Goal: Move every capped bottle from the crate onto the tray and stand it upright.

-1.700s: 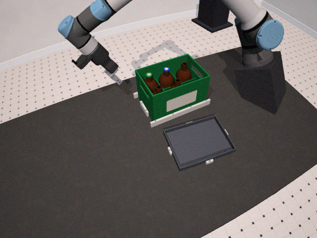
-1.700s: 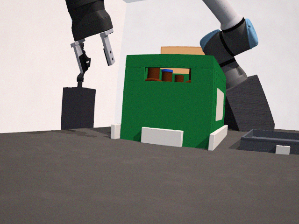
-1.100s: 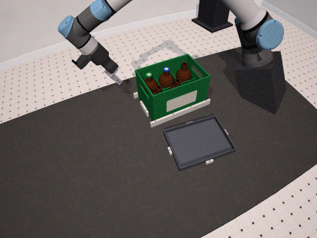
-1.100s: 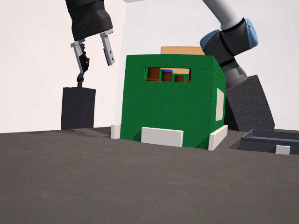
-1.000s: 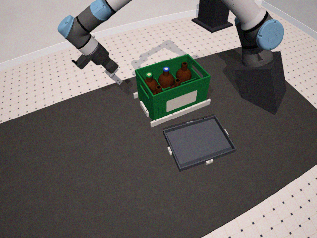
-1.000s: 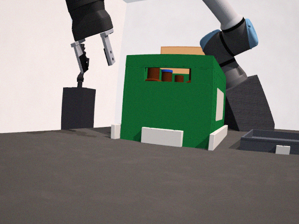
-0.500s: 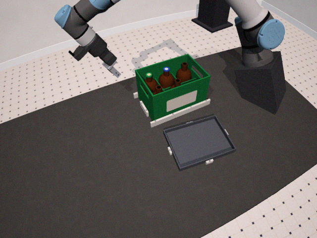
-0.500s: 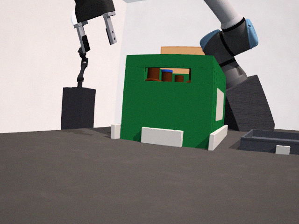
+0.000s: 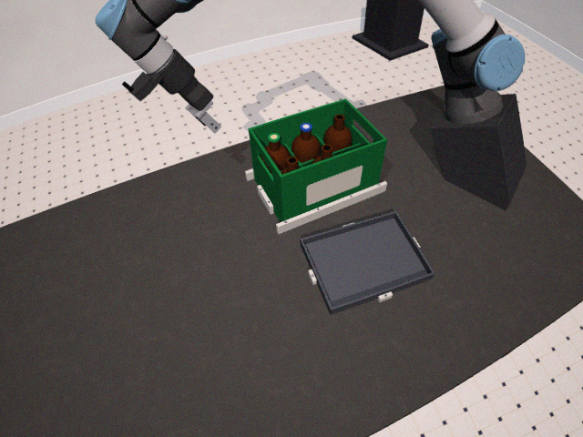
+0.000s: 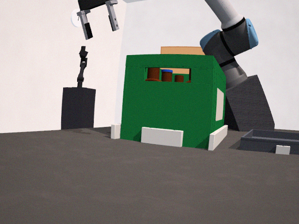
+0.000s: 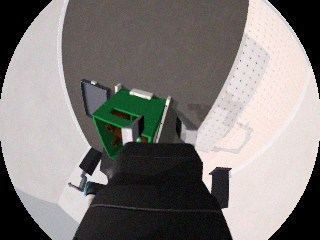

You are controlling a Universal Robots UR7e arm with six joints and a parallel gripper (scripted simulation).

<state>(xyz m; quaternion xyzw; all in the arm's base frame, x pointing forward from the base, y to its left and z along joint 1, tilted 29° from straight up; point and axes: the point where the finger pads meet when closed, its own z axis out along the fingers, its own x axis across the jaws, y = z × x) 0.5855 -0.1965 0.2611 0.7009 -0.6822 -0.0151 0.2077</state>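
The green crate point(image 9: 291, 199) point(image 10: 166, 103) point(image 11: 142, 106) stands upright. In its back row are a brown bottle with a green cap point(image 9: 278, 153), one with a blue cap point(image 9: 306, 147) point(image 10: 167, 75), and an open bottle point(image 9: 338, 137) at the right. Two open necks, one at the left point(image 9: 291, 163) and one further right point(image 9: 326, 150), show in the front row; the rest of that row is hidden by the wall. The dark grey tray point(image 9: 367, 259) point(image 10: 259, 144) point(image 11: 95, 99) is empty. My gripper point(image 9: 211, 125) point(image 10: 102, 34) point(image 11: 160, 122) is open and empty, high to the left of the crate and tilted.
White blocks stand around the crate, among them a long one point(image 9: 332, 208) along its front and a short one point(image 9: 265, 199) point(image 10: 161, 136) at its left. Small white blocks, one in front point(image 9: 384, 297), edge the tray. The arm's dark pedestal point(image 9: 477, 155) point(image 10: 251, 106) stands right of the crate.
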